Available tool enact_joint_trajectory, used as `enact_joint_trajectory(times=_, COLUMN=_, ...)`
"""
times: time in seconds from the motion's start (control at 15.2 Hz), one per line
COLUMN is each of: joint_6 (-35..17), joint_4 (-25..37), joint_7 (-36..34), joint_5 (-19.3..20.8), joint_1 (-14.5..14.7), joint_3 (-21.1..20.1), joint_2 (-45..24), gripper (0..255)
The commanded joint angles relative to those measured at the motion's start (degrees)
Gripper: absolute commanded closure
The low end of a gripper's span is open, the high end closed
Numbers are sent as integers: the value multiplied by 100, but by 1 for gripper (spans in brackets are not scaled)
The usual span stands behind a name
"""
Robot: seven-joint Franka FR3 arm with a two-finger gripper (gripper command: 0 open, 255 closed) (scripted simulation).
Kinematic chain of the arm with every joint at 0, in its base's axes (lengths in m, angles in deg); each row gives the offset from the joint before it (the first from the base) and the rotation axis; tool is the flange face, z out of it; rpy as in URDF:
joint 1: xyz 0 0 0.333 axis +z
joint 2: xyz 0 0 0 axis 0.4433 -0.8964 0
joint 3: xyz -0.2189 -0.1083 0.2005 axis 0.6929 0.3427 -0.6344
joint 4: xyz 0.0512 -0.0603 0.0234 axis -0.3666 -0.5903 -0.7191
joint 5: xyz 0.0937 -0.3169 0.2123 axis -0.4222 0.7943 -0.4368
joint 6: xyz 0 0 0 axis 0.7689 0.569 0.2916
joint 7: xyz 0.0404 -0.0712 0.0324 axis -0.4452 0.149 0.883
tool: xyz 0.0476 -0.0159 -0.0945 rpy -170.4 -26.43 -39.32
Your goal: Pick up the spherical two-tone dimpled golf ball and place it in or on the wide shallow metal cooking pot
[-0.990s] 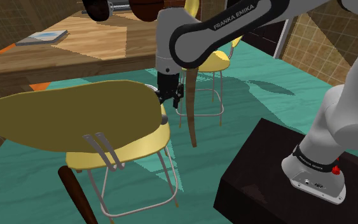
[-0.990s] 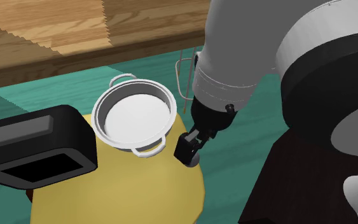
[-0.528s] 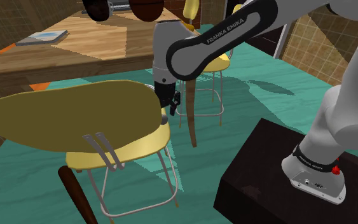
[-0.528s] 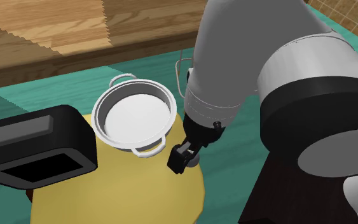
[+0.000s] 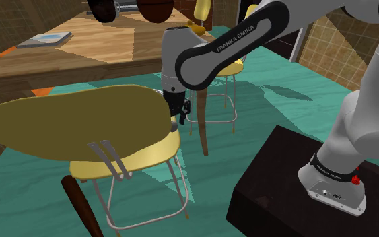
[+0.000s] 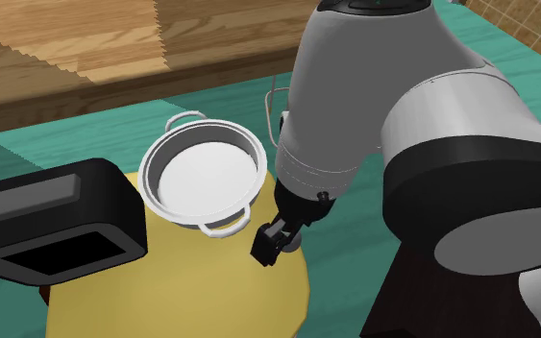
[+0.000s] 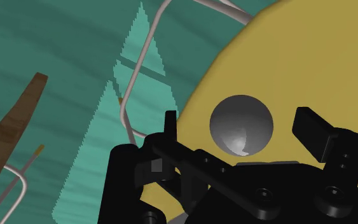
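Note:
A plain grey ball (image 7: pixel 240 127) lies on the yellow chair seat (image 7: pixel 311 57), close to its rim. My black gripper (image 7: pixel 242 119) is open, one finger on each side of the ball, neither touching it. The wide shallow metal pot (image 6: pixel 201 173), white inside with two loop handles, stands on the same seat (image 6: pixel 210 288). In the second exterior view my gripper (image 6: pixel 269 246) hangs just off the pot's near handle, towards that view's lower right. From the shoulder view my gripper (image 5: pixel 176 113) is low at the seat's edge, behind the chair's yellow back (image 5: pixel 73 124).
A black box-shaped appliance (image 6: pixel 57 226) sits on the seat beside the pot. A wooden table (image 5: pixel 80 47) stands behind the chair, and a second yellow stool (image 5: pixel 225 71) beyond my arm. The floor (image 5: pixel 262 108) is teal. My dark stand (image 5: pixel 295 188) is at the shoulder view's lower right.
My gripper has moved down and towards the second exterior view's left, closer to the seat's edge and the pot's handle. The pot and the appliance have stayed put.

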Motion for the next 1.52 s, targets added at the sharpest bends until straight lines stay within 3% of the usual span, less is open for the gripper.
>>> enact_joint_trajectory(times=0.0, joint_6=0, joint_4=0, joint_7=0, joint_5=0, joint_1=0, joint_3=0, joint_2=0, gripper=0)
enact_joint_trajectory(times=0.07, joint_6=0, joint_4=0, joint_7=0, joint_5=0, joint_1=0, joint_3=0, joint_2=0, gripper=255)
enact_joint_trajectory(times=0.59, joint_6=-47, joint_4=-74, joint_7=29, joint_5=-16, joint_1=-10, joint_3=4, joint_2=26, gripper=255)
enact_joint_trajectory(times=1.45, joint_6=865, joint_4=515, joint_7=-73, joint_5=-27, joint_1=-27, joint_3=11, joint_2=361, gripper=255)
